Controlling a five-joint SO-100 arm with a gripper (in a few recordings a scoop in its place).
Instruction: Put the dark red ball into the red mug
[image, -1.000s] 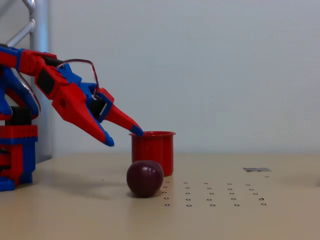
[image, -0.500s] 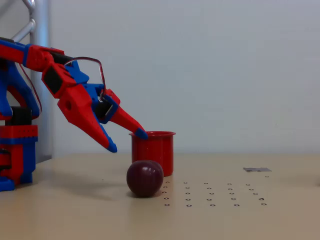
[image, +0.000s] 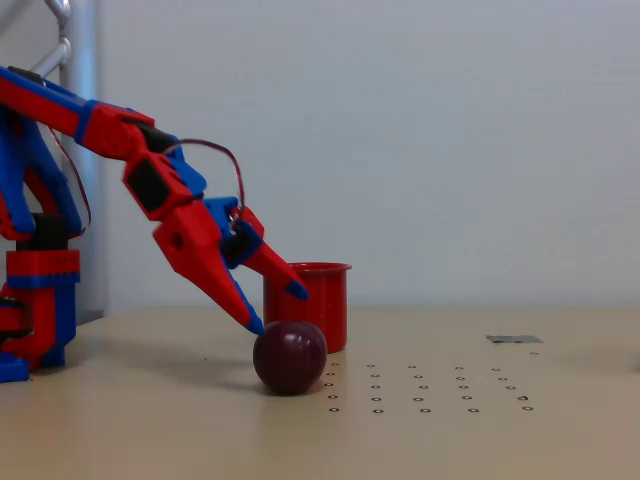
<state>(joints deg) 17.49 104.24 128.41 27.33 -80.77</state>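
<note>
Claw (image: 277, 308) hangs spread apart and holding nothing, its lower blue tip just above the dark red ball (image: 290, 357). That ball rests on the desk (image: 150, 430), directly before the upright red mug (image: 318, 300).

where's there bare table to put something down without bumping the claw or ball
The table is bare right of the dotted hole grid, apart from a small flat dark tag further back. The front strip below the dark red ball is free too. Crowded: left of centre, where the open claw reaches the ball in front of the red mug.
</note>
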